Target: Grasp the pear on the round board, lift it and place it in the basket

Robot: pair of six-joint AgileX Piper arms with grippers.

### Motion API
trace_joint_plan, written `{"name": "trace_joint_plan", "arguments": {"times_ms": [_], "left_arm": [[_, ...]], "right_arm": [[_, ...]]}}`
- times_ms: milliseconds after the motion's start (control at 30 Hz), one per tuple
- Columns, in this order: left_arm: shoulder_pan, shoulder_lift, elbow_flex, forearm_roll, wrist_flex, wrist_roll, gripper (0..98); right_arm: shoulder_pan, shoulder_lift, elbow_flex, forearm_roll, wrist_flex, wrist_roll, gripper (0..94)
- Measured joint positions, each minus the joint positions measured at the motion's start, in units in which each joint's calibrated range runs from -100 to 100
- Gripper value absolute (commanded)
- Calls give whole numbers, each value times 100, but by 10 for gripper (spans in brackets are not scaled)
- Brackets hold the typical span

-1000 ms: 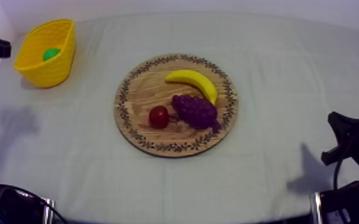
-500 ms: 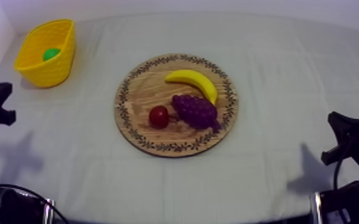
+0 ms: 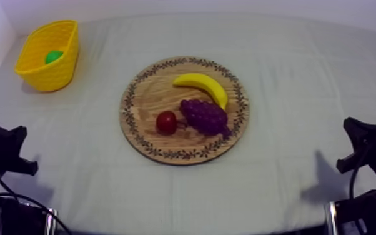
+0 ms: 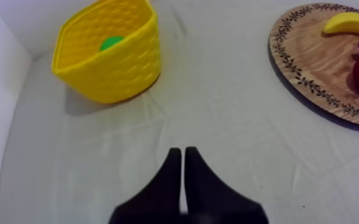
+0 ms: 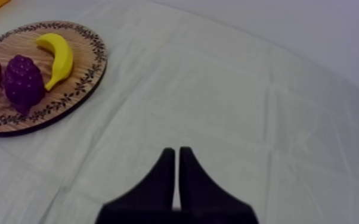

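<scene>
My left gripper [image 4: 183, 150] is sitting closed on nothing, its two fingers lying together as a narrow wedge over the bare cloth [image 4: 217, 125]. My right gripper [image 5: 176, 150] is resting the same way on its own side, closed and empty. Farther out, the board [image 3: 150, 94] is carrying the banana [image 3: 202, 84], the grapes [image 3: 204, 117] and the small red fruit [image 3: 166, 122], and no pear. Farthest off, at the table's far left corner, the pear [image 3: 54, 56] is lying inside the basket [image 3: 47, 72], showing green below the rim.

So I am judging the carrying as done and the retreat as the step in hand. The next move is asking only that my left arm [image 3: 0, 153] finish settling low at its side, well clear of the basket.

Half a second ago that arm was standing higher along the left edge, and a second ago it was up beside the basket. My right arm [image 3: 365, 147], the fruit, the board and the basket are lying as they were.
</scene>
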Motion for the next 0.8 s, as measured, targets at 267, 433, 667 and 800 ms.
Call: {"name": "trace_joint_plan", "arguments": {"times_ms": [267, 433, 667, 800], "left_arm": [[-18, -709, 123, -539, 115, 760, 0], [-59, -815, 210, -778, -6, 1324, 0], [-71, -827, 434, -847, -788, 2015, 0], [-72, -827, 464, -851, -876, 2229, 0]], "right_arm": [[0, 0, 0, 0, 0, 0, 4], [0, 0, 0, 0, 0, -14, 4], [0, 0, 0, 0, 0, -4, 4], [0, 0, 0, 0, 0, -2, 4]]}}
